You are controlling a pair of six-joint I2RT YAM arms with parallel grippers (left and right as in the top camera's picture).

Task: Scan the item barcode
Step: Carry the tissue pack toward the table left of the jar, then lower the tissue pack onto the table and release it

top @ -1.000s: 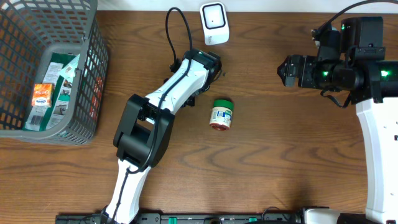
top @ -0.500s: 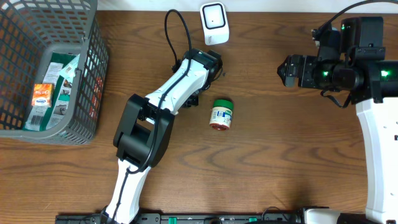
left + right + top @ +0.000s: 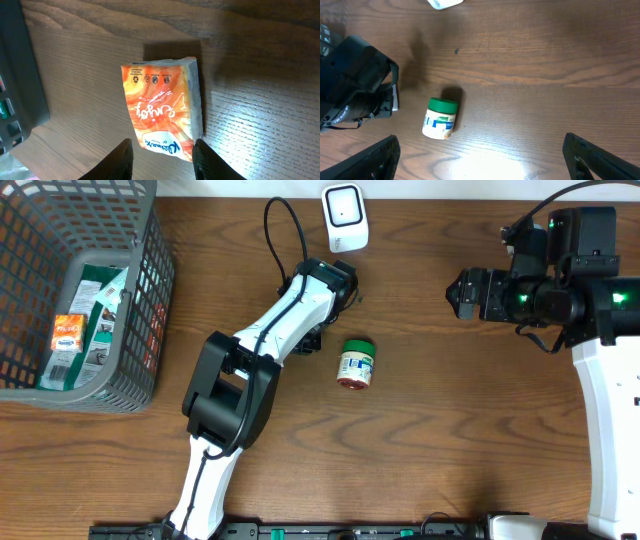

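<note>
My left jaws stand parted above the tissue pack (image 3: 162,110), flat on the bench near the scanner (image 3: 343,217); right jaws gape empty. Soft, light, slick: I'd pinch its long sides.

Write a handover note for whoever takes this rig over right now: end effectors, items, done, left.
Left end effector: fingers hover above the near end of the orange packet, which lies flat on the table; not gripped.
Right end effector: open, empty, above the table.
Green-lidded jar: upright mid-table, apart from both end effectors.
Scanner: at the table's far edge.
Basket: left, holding packets.
Done: no scan can be confirmed.
Left: probably show packet and jar barcodes to the scanner.
</note>
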